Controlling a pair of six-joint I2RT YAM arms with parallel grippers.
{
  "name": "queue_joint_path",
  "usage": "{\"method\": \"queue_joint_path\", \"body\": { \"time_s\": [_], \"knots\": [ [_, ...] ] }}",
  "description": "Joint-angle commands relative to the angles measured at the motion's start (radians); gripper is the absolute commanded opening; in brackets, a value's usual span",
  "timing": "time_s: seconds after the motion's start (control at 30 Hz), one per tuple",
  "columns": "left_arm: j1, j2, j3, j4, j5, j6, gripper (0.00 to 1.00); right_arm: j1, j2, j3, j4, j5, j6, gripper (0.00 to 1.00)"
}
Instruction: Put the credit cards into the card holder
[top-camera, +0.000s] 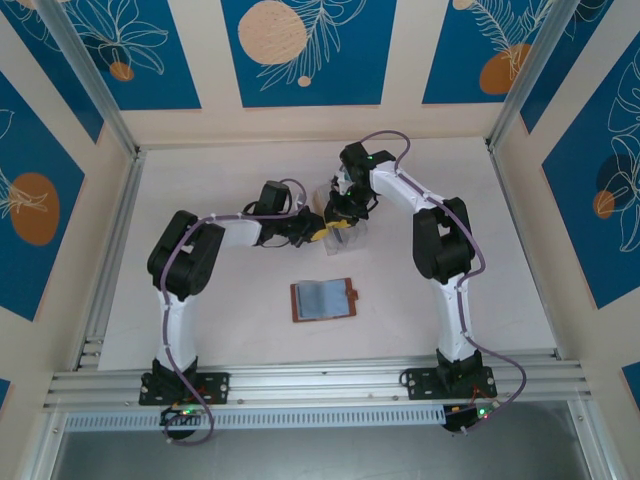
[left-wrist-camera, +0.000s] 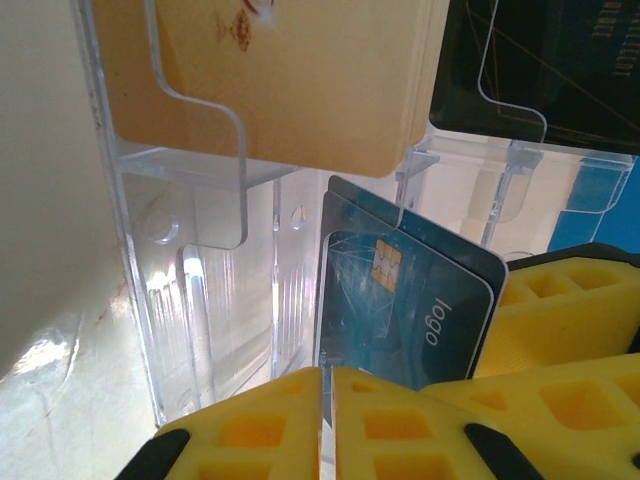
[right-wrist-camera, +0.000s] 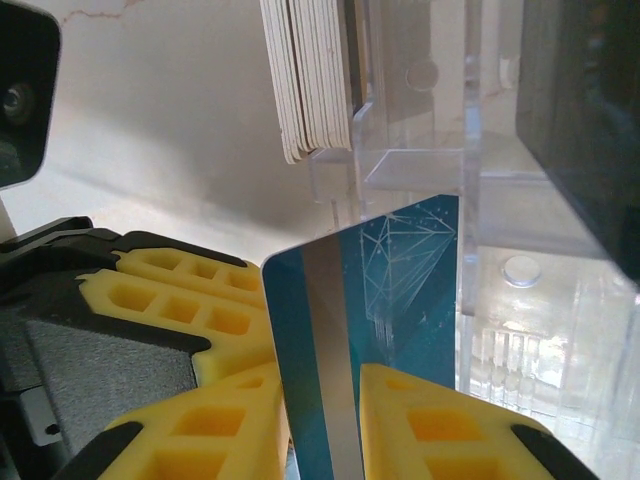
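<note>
The card holder lies open on the table, brown outside with pale blue-grey pockets, with no gripper at it. Behind it stands a clear rack with both grippers at it. My right gripper is part open around a teal card that stands partly in a lower slot. The same teal card shows its chip in the left wrist view, with a darker blue card behind it. My left gripper is shut on a thin pale edge that looks like the rack's clear wall. A cream card and a black card sit in the upper slots.
A stack of whitish cards stands edge-on in the rack, and a black card sits to the right. The left gripper's yellow fingers sit close beside the teal card. Aluminium rails and panel walls bound the white table.
</note>
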Motion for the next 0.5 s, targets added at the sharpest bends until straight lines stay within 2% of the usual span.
{"method": "queue_joint_path", "body": {
  "time_s": [0.0,0.2,0.47],
  "knots": [
    [-0.033,0.029,0.044,0.028,0.018,0.002,0.1,0.006,-0.037,-0.012,-0.027,-0.029,0.027,0.25],
    [-0.047,0.043,0.067,0.007,0.012,0.015,0.1,0.005,-0.045,-0.015,-0.037,-0.012,0.022,0.18],
    [-0.057,0.047,0.091,-0.057,-0.007,0.061,0.1,0.0,-0.072,0.005,-0.063,-0.008,0.016,0.16]
  ]
}}
